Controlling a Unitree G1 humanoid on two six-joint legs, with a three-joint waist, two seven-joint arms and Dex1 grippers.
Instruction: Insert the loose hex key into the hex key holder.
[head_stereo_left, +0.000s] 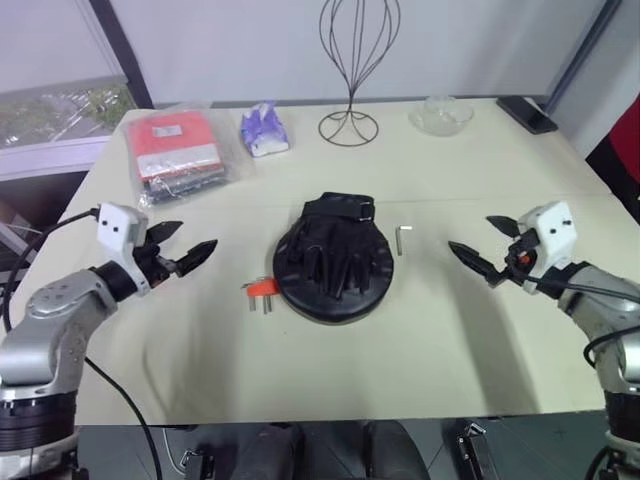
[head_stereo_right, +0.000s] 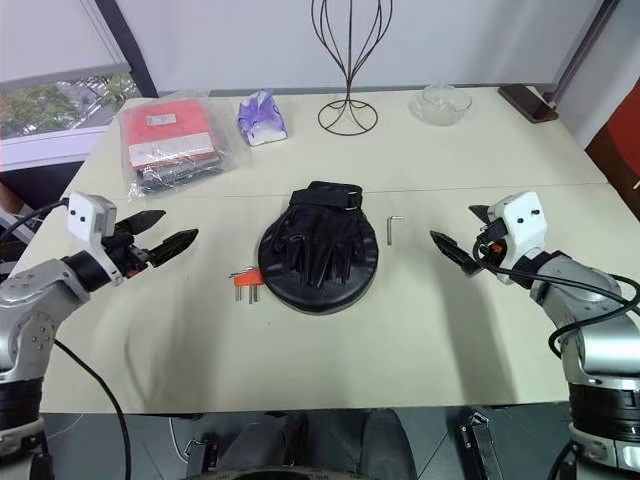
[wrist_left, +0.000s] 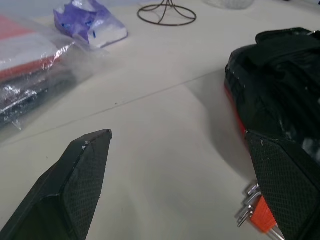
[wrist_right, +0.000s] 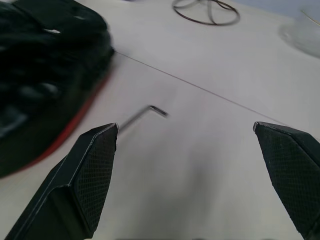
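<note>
The loose hex key (head_stereo_left: 402, 238), a thin L-shaped grey rod, lies flat on the table just right of a round black pad with a black glove (head_stereo_left: 333, 260) on it. The hex key holder (head_stereo_left: 262, 288), a small orange block with short grey keys sticking out, lies at the pad's left front edge. My left gripper (head_stereo_left: 195, 240) hovers open to the left of the holder, which shows beside one finger in the left wrist view (wrist_left: 260, 217). To the right of the key, my right gripper (head_stereo_left: 470, 232) hovers open; its wrist view has the key (wrist_right: 142, 115) ahead of the fingers. Both grippers hold nothing.
At the back of the cream table (head_stereo_left: 450, 340) are a red packet in clear plastic (head_stereo_left: 175, 150), a purple tissue pack (head_stereo_left: 263, 130), a black wire stand (head_stereo_left: 350, 70), a glass bowl (head_stereo_left: 440, 115) and a dark flat object (head_stereo_left: 527, 113).
</note>
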